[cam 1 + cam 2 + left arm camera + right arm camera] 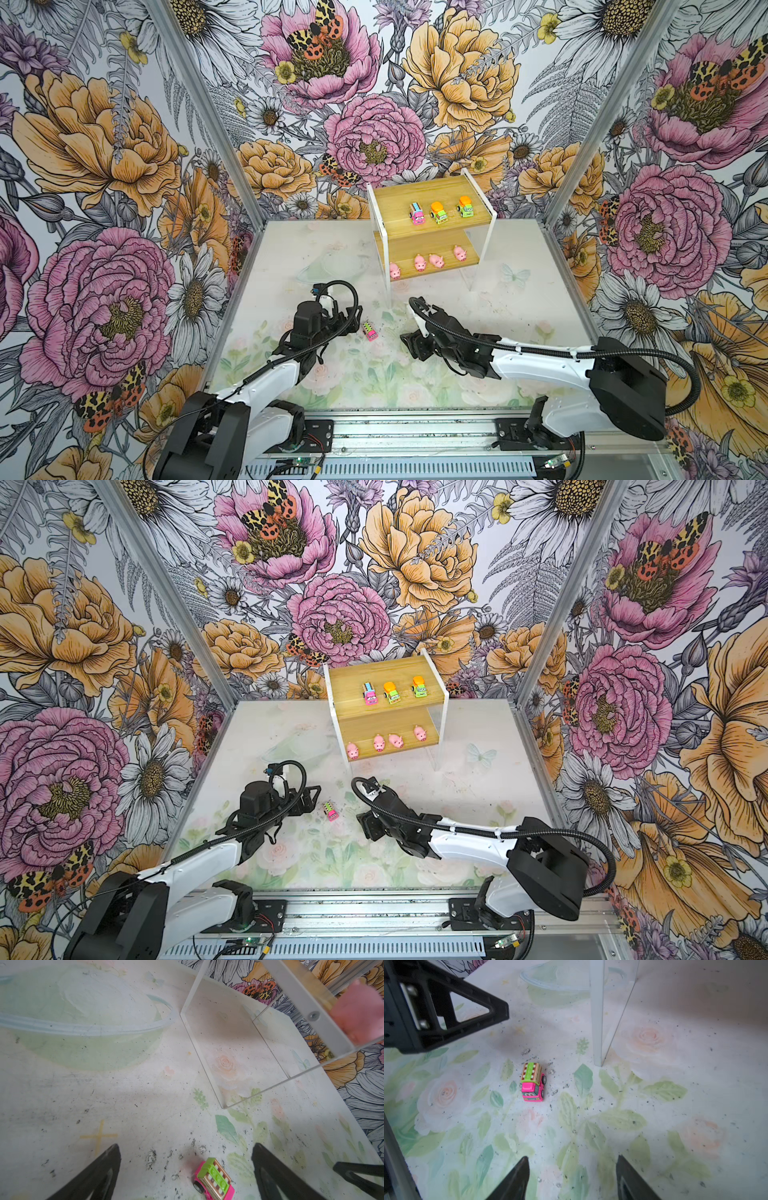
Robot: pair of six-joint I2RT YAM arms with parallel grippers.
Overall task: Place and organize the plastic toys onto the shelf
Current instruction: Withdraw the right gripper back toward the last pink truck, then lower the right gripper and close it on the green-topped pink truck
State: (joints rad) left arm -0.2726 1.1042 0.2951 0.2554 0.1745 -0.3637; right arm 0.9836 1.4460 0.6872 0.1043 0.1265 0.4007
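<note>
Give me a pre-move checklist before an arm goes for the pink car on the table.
1. Pink car upright, untouched: ok.
2. Left gripper open, empty: ok.
3. Right gripper open, clear of the car: ok.
4. Shelf top tier has room beside the three cars: ok.
5. Four pigs on the lower tier: ok.
6. Left gripper centred over the car: not yet.

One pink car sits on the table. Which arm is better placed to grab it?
Left. The left gripper, open, hangs right beside the pink car, which shows between its fingers in its wrist view; the right gripper, also open, sits farther off.
</note>
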